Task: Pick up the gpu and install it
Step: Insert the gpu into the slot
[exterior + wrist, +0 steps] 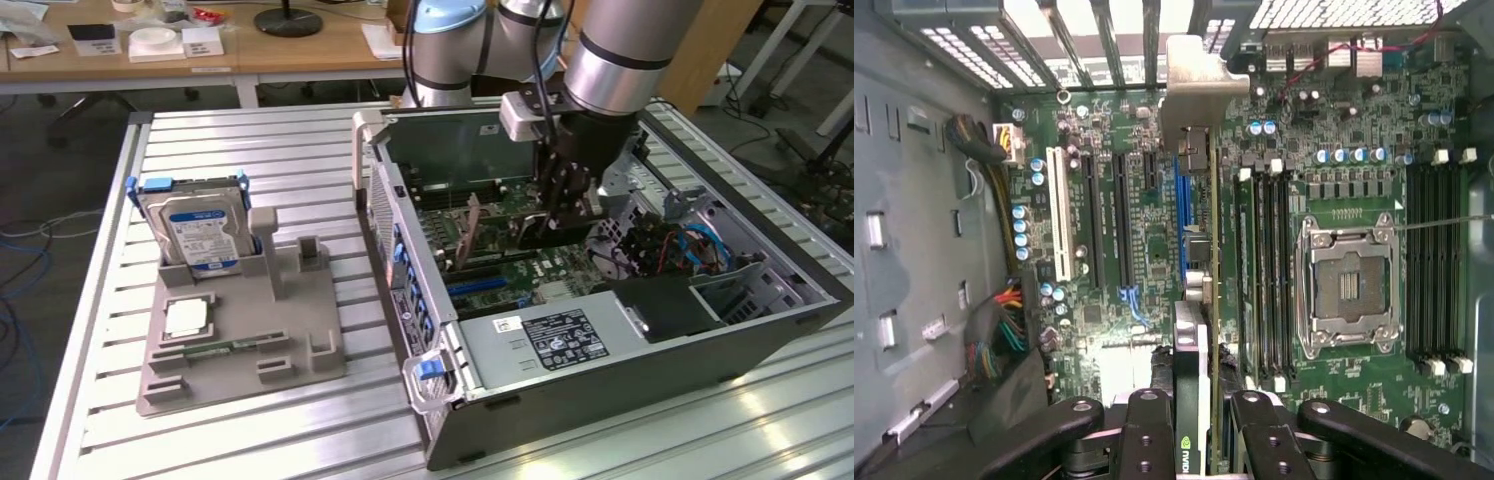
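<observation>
Fingers [1151, 435] closed on the thin dark gpu card [1194, 390], which sits edge-on between them, silvery metal bracket [1199, 90] far end, over green motherboard's [1354, 150] blue slot [1182, 200].

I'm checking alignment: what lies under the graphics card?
Green motherboard, with a blue slot showing beside the graphics card. The card itself covers its bottom connector, so seating can't be judged.

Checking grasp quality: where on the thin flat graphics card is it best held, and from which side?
Probably its free long edge, pinching both flat faces from above: the thin dark graphics card stands on edge over the green motherboard, as the tool clamps it.
</observation>
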`<control>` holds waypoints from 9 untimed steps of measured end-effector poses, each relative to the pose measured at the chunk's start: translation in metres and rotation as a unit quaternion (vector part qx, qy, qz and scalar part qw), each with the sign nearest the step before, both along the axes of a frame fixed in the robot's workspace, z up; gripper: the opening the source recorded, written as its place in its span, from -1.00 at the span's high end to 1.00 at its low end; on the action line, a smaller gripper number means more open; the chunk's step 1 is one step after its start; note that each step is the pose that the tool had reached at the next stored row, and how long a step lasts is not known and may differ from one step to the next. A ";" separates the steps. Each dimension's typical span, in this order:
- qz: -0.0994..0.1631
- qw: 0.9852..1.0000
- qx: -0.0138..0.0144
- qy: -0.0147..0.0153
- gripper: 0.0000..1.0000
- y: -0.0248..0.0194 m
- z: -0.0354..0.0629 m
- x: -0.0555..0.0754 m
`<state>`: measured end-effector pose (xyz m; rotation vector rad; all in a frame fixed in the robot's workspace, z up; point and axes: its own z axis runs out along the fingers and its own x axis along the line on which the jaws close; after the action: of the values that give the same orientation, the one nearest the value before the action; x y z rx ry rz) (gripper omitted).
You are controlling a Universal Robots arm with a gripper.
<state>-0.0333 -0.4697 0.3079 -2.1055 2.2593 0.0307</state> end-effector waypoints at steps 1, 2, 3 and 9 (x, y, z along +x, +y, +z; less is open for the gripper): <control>0.000 1.000 0.000 0.000 0.46 0.0000 0.0000 -0.002; 0.000 1.000 0.000 0.000 0.46 0.0000 -0.0001 -0.003; 0.000 1.000 0.000 0.000 0.46 0.0000 -0.0001 -0.005; 0.000 1.000 0.000 0.000 0.46 0.0000 -0.0049 -0.009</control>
<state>-0.0419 -0.4697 0.3030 -2.1058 2.2594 0.0305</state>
